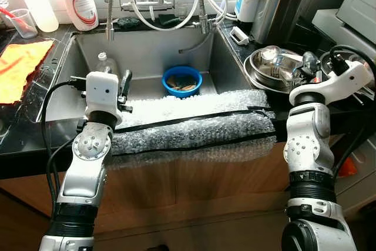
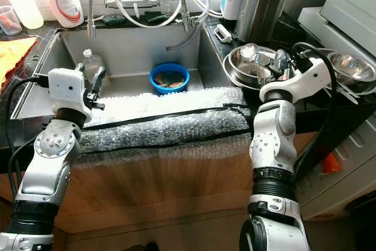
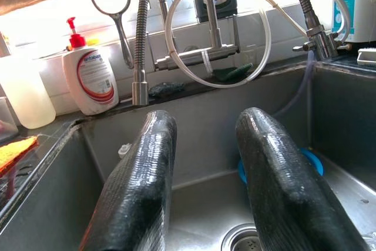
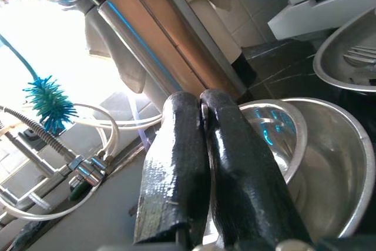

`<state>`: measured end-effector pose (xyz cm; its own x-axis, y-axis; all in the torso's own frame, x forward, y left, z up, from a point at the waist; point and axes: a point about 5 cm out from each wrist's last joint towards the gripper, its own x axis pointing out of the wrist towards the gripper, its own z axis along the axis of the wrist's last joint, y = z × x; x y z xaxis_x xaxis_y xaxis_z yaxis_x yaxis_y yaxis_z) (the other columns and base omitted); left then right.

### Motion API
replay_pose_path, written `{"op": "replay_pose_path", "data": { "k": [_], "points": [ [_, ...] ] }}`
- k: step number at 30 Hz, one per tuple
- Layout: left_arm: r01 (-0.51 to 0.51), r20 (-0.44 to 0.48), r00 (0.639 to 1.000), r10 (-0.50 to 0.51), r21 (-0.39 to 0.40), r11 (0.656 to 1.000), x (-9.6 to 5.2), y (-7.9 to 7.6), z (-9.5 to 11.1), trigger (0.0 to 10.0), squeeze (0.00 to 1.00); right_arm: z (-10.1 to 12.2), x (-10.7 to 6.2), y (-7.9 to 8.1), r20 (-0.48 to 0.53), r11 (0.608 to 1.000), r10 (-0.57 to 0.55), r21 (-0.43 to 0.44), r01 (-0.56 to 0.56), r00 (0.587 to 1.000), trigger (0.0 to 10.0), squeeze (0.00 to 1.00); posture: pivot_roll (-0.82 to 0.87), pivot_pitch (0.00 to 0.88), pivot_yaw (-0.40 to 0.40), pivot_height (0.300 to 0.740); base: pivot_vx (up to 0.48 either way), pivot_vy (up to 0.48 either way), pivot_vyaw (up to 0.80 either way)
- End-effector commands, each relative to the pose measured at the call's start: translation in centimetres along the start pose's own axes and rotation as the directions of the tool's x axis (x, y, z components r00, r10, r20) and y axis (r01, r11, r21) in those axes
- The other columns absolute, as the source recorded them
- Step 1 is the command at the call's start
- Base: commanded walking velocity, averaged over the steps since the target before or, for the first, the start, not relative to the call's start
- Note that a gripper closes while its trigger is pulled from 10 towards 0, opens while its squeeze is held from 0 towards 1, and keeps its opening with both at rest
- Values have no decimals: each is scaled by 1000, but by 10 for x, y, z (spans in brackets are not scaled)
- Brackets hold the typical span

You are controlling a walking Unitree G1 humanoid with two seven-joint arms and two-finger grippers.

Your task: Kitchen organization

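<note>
Two pincers poised over a crowded kitchen sink and a stack of steel bowls.

The left pincer (image 1: 124,83), fingers parted and empty, hangs over the steel sink (image 1: 147,48), where a round blue plastic bowl (image 1: 182,79) holds brownish scraps and a clear plastic bottle (image 1: 104,63) stands by the left wall; a careless reach could topple that bottle. The right pincer (image 4: 202,163), fingers pressed together on nothing, hovers above nested shiny steel bowls (image 1: 276,66) on the dark tabletop (image 1: 23,127); a nudge could send them sliding.

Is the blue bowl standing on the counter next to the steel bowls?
No, the blue bowl sits on the floor of the sink, while the steel bowls are on the counter to its right.
</note>
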<state>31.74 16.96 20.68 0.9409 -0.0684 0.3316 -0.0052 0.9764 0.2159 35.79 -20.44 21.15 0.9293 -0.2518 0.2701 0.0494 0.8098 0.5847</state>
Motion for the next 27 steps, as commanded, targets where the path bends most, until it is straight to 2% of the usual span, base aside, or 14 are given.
{"op": "replay_pose_path", "data": {
  "k": [1,5,8,13,16,18,19,20,21,22,23,25,26,27],
  "points": [
    [4,26,1000,-4,6,1000,2,-2,7,10000,0,8,3,9,41,999,37,-19,-36,998,10000,0,9,37,-10,740,0,0,0],
    [-2,31,1000,1,6,1000,2,-1,9,10000,0,14,2,16,84,996,89,-6,-89,992,10000,0,8,39,-9,740,0,0,0],
    [-18,35,999,19,-14,1000,3,1,11,10000,0,25,2,27,147,988,152,-39,-148,977,10000,0,5,41,-7,740,0,0,0],
    [-74,47,996,80,-128,989,9,13,18,10000,0,36,1,48,184,957,273,52,-287,944,10000,0,1,43,-7,740,0,0,0],
    [-82,53,994,92,-165,983,12,16,21,10000,0,35,-1,53,185,938,309,103,-332,933,10000,0,4,43,-7,740,0,0,0],
    [-90,53,993,106,-249,964,16,19,25,10000,0,31,-6,58,177,902,357,190,-388,917,10000,0,7,43,-8,740,0,0,0],
    [-90,44,993,107,-292,952,17,19,25,10000,0,30,-7,59,169,889,374,216,-405,912,10000,0,8,43,-9,740,0,0,0],
    [-92,-19,996,93,-424,901,17,18,18,10000,0,21,-12,62,136,861,406,273,-428,904,10000,0,5,44,-7,740,0,0,0],
    [-91,-39,996,82,-460,883,17,16,14,10000,0,17,-15,63,120,845,421,309,-437,899,10000,0,4,44,-7,740,0,0,0],
    [-93,-68,995,68,-516,851,15,13,9,10000,0,6,-22,65,82,817,448,367,-445,890,10000,0,4,47,-7,740,0,0,0],
    [-93,-68,995,68,-516,851,15,13,9,10000,0,6,-22,65,82,817,448,367,-445,890,10000,0,4,47,-7,740,0,0,0],
    [-97,-100,994,43,-629,771,13,7,5,10000,0,-6,-33,65,42,788,489,406,-462,871,10000,0,8,48,-10,740,0,0,0],
    [-97,-100,994,43,-629,771,13,7,5,10000,0,-6,-33,65,42,788,489,406,-462,871,10000,0,8,48,-10,740,0,0,0],
    [-85,-102,995,21,-675,733,12,4,5,10000,0,-12,-39,66,19,754,521,458,-471,853,10000,0,8,49,-11,740,0,0,0]
  ]
}}
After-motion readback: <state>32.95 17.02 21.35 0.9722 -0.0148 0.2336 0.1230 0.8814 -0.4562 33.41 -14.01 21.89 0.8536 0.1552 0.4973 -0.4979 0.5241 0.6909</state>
